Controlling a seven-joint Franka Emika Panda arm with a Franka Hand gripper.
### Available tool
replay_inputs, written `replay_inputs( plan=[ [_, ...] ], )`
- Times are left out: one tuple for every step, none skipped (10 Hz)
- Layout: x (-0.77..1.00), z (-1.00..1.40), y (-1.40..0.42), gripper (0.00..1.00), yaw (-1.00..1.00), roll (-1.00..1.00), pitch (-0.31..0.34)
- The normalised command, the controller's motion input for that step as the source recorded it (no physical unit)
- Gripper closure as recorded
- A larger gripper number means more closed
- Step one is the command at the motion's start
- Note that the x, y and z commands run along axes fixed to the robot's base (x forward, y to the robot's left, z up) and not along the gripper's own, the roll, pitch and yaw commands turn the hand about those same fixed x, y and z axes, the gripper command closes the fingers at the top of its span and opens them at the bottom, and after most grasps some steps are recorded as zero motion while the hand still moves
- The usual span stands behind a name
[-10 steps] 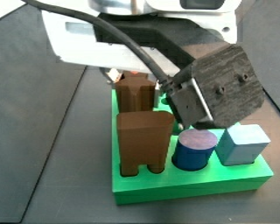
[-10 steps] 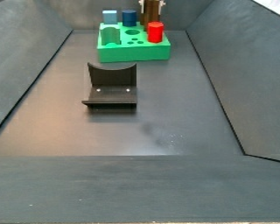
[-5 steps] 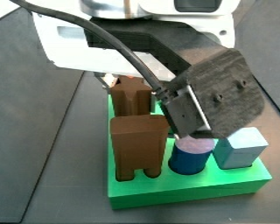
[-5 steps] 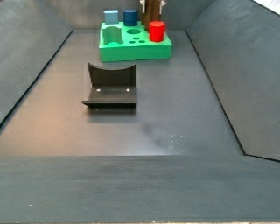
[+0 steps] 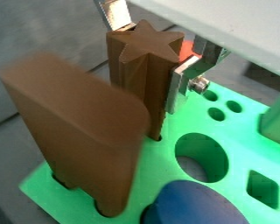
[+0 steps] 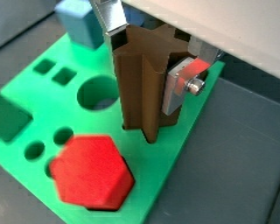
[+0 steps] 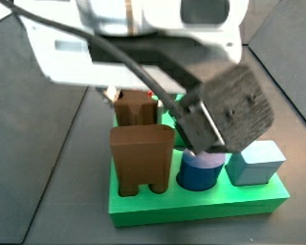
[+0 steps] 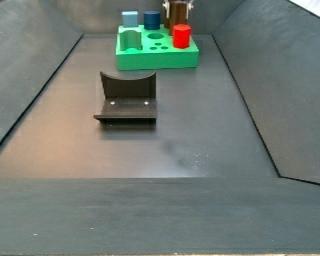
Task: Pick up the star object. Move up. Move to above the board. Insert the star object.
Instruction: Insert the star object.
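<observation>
The star object [image 5: 143, 74] is a tall reddish-brown ridged column with a star-shaped top. It stands upright with its lower end at the green board [image 5: 230, 131], midway along one edge. It also shows in a wrist view [image 6: 140, 92] and in a side view [image 7: 133, 108]. My gripper [image 5: 149, 68] is shut on the star object, with a silver finger [image 5: 185, 77] pressed on one side and the other finger [image 5: 112, 12] behind it. The gripper also shows in a wrist view [image 6: 143, 66] and in a side view [image 8: 179, 8] over the board [image 8: 156, 55] at the far end.
On the board stand a dark-brown arch block [image 7: 145, 158], a blue cylinder [image 7: 202, 172], a pale blue cube [image 7: 255, 163] and a red hexagonal peg [image 6: 90, 171]. Round and square holes [image 5: 201, 150] are open. The fixture [image 8: 127, 97] stands mid-floor.
The gripper with the star object has come down a little toward the board. The other blocks have shifted a little along with the board.
</observation>
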Motion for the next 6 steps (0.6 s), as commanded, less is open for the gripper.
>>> replay_inputs(
  plan=[
    [0.00,-0.14,-0.01,1.00,0.00,0.05,-0.033],
    [0.00,-0.93,-0.05,1.00,0.08,-0.01,-0.083],
    [0.09,-1.00,-0.02,1.00,0.14,-0.01,-0.046],
    [0.11,-1.00,-0.09,1.00,0.11,-0.04,-0.023],
    [0.00,-0.23,0.05,1.00,0.00,-0.12,-0.111],
    [0.00,0.00,0.00,1.00,0.00,0.00,0.000]
  ],
)
